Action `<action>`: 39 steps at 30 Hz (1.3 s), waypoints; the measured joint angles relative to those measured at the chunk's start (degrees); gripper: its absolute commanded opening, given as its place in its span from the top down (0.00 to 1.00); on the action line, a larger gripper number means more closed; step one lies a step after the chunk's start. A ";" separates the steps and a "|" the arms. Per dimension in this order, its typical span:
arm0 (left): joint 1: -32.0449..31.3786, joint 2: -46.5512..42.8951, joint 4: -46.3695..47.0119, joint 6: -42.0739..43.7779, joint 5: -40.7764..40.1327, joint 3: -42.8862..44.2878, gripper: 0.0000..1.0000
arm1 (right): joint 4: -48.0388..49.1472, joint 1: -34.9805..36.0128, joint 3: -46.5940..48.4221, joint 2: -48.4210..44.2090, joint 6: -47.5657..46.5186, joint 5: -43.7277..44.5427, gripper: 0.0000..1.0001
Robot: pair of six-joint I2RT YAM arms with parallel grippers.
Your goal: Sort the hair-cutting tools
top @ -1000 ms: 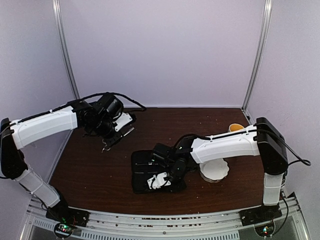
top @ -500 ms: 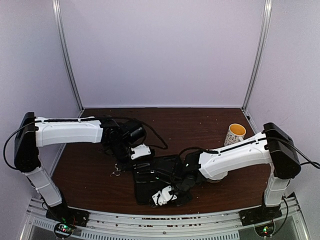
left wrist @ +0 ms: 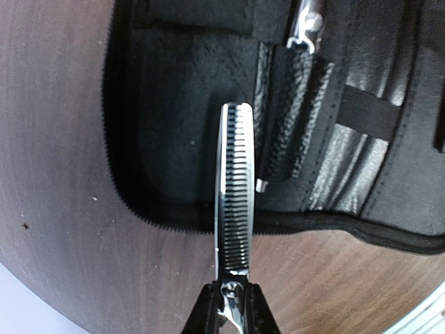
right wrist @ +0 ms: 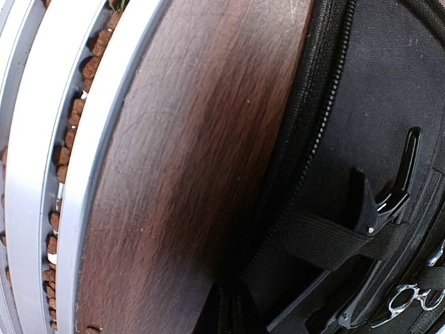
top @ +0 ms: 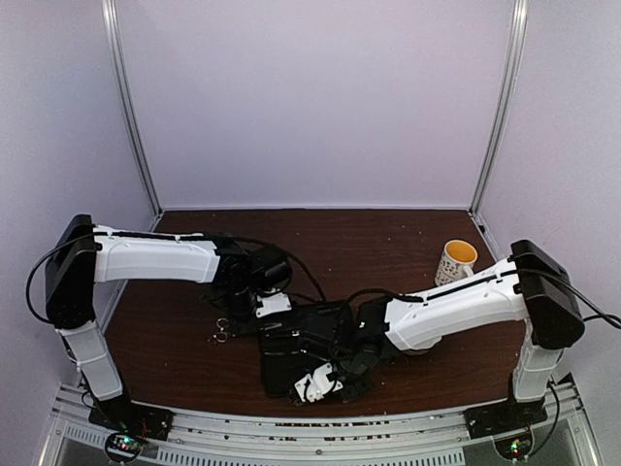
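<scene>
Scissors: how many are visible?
2. One toothed pair is in the left hand, above the case; a second pair lies inside the case, only its rings showing. Others may be hidden.

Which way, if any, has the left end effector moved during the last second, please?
Yes. The left end effector has moved rightward and nearer, from near the left corner post to the left edge of the black case, carrying scissors.

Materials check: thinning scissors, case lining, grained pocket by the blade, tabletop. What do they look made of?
thinning scissors: polished steel by the look, mirror glare on the toothed blade.
case lining: matte black felt-like fabric, no shine.
pocket: pebbled black leather or imitation, slight sheen.
tabletop: dark wood grain; solid or laminate unclear.
</scene>
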 measured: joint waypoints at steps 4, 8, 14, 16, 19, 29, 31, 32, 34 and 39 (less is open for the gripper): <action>-0.02 2.29 0.39 0.31 -1.70 0.20 1.00 | 0.00 0.07 0.00 0.07 -0.02 0.22 1.00; -0.04 3.85 0.92 1.27 -3.50 1.14 1.00 | 0.09 0.13 0.00 0.11 0.00 0.33 1.00; -0.04 6.14 1.66 2.64 -4.76 4.33 1.00 | 0.11 0.42 0.00 0.15 0.00 0.94 1.00; -0.04 6.95 1.86 3.08 -4.83 5.49 1.00 | 0.11 0.48 0.00 0.20 0.00 1.07 1.00; -0.04 8.41 2.10 3.87 -4.81 7.26 1.00 | 0.13 0.57 0.00 0.22 0.00 1.25 1.00; -0.04 9.62 5.44 7.48 -3.52 8.22 1.00 | 0.50 1.01 -0.31 0.17 0.00 2.38 1.00; -0.11 9.62 6.45 8.11 -3.06 7.72 1.00 | 0.81 1.14 -0.57 0.04 -0.02 2.64 1.00; -0.24 9.62 6.88 8.35 -2.86 7.48 1.00 | 0.87 1.18 -0.63 0.02 0.00 2.78 1.00; -0.81 9.60 8.52 9.09 -2.62 6.56 1.00 | 0.92 1.25 -0.63 0.00 0.00 2.93 1.00; -2.60 9.60 11.50 10.14 -2.23 5.73 1.00 | 0.92 1.29 -0.59 0.11 -0.02 3.06 1.00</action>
